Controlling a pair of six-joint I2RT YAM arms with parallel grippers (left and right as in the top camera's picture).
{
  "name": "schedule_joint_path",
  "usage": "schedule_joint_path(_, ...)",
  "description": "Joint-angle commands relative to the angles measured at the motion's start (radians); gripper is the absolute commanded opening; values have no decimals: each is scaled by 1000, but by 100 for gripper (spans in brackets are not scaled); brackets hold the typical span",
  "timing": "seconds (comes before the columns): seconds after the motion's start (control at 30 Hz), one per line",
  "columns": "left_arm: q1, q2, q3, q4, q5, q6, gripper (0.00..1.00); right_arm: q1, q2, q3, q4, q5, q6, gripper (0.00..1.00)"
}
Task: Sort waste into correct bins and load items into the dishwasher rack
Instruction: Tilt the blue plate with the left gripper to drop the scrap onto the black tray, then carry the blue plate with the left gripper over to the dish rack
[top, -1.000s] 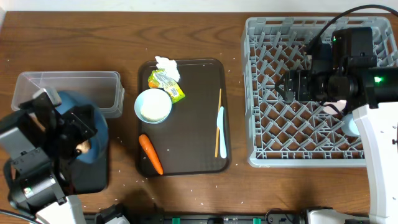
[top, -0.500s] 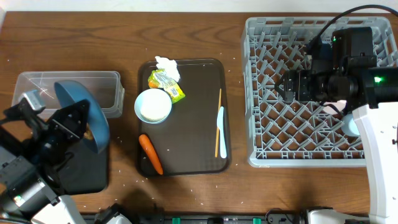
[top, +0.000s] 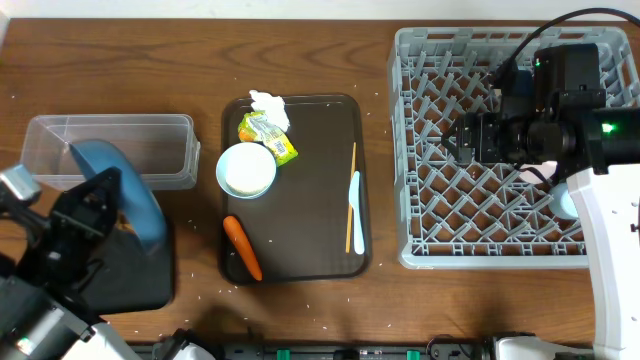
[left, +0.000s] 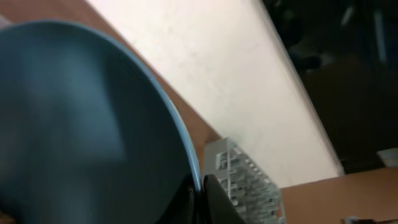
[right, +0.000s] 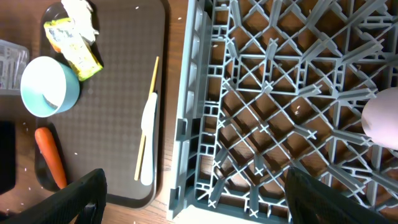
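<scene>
Plate (top: 125, 195) and left arm have swung up and leftward over the last second, and the plate now stands steeper, nearly edge-on to the overhead camera. The right arm has not shifted. The plate hangs well left of the serving tray (top: 310, 200), above the black tray (top: 140, 285) and just in front of the tub (top: 110, 135). The left end effector (left: 200, 193) is clamped on the plate's rim, as the wrist view shows.

Right of the serving tray, the right end effector (top: 450, 138) hovers over the rack (top: 430, 60), its fingers spread wide and holding nothing. A pink cup (right: 382, 118) already sits in the rack.

On the serving tray lie the tissue (top: 268, 102) and wrapper (top: 268, 137) at the far end, the bowl (top: 246, 170) and carrot (top: 243, 247) along the left side, and the chopsticks (top: 351, 195) and spoon (top: 356, 210) along the right.

The step in hand looks like tipping the plate's leavings into the black tray. Whether anything still clings to the plate cannot be told. Next, the plate likely has to cross over the serving tray to the rack, so it needs height to clear the bowl and a firm grip on the rim.
</scene>
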Motion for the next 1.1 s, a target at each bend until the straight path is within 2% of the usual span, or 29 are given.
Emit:
schedule_joint_path(0.0, 96, -10, 12, 9, 174, 6, 6, 11, 1, -1, 0, 3, -9, 85)
schedule_joint_path(0.07, 174, -13, 11, -19, 193, 11, 6, 11, 1, -1, -1, 3, -9, 85)
schedule_joint_path(0.23, 323, -11, 11, -33, 365, 58, 6, 11, 1, -1, -5, 3, -9, 85)
schedule_joint_path(0.43, 406, -12, 11, -89, 365, 85, 6, 11, 1, -1, -8, 3, -9, 85)
schedule_joint_path(0.5, 421, -11, 11, -91, 364, 145, 6, 11, 1, -1, -10, 3, -9, 86)
schedule_joint_path(0.6, 421, -7, 11, -158, 353, 219, 6, 11, 1, -1, -7, 3, -9, 86)
schedule_joint_path(0.83, 375, -9, 11, -183, 341, 259, 6, 11, 1, -1, -4, 2, -9, 86)
schedule_joint_path(1.07, 130, -32, 13, -146, 100, 262, 6, 11, 1, -1, 18, 2, -9, 86)
